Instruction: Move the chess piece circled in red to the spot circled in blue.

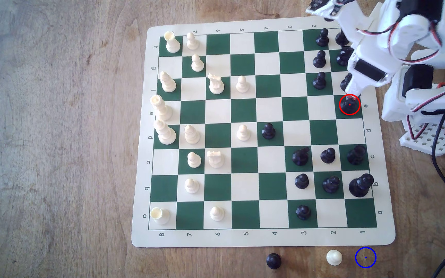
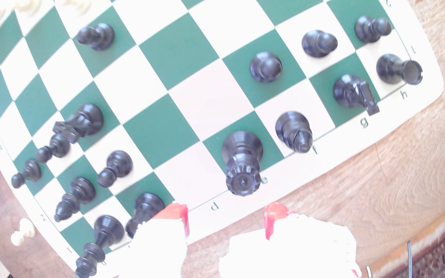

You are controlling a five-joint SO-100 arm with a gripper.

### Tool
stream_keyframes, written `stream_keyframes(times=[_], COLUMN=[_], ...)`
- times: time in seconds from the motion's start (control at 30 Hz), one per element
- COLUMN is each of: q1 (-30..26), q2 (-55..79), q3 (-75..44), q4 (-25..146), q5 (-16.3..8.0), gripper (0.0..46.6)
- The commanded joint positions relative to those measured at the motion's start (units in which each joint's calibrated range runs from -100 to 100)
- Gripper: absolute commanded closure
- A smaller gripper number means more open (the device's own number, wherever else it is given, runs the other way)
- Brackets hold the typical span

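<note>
My two white, red-tipped fingers (image 2: 174, 213) stand apart with nothing between them, my gripper (image 2: 226, 216) poised above the board's edge near the tall glossy black chess piece with the crowned top (image 2: 241, 157). That piece stands upright on the green e1 square, ringed in red in the exterior view (image 1: 349, 104), just below my fingertip there. The blue-ringed patch of brown tabletop (image 1: 365, 257) lies off the green-and-cream vinyl chess mat (image 1: 269, 239), beside a cream pawn (image 1: 333, 257).
</note>
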Motion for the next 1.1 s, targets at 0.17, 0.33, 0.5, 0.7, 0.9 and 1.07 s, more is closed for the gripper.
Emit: stream_keyframes(times=[0.17, 0.33, 0.5, 0.7, 0.9, 1.07], q1=[1.6, 3.8, 3.0, 1.9, 1.6, 0.9], q2=[-1.2, -0.1, -0.1, -0.1, 0.2, 0.2], q3=[3.7, 6.7, 9.4, 10.8, 12.1, 13.5], q4=[0.0, -2.1, -5.3, -7.6, -9.2, -10.2], q5=[0.8, 1.6, 1.5, 1.1, 1.0, 0.6], gripper=[31.1, 32.1, 34.2, 33.9, 33.2, 33.2])
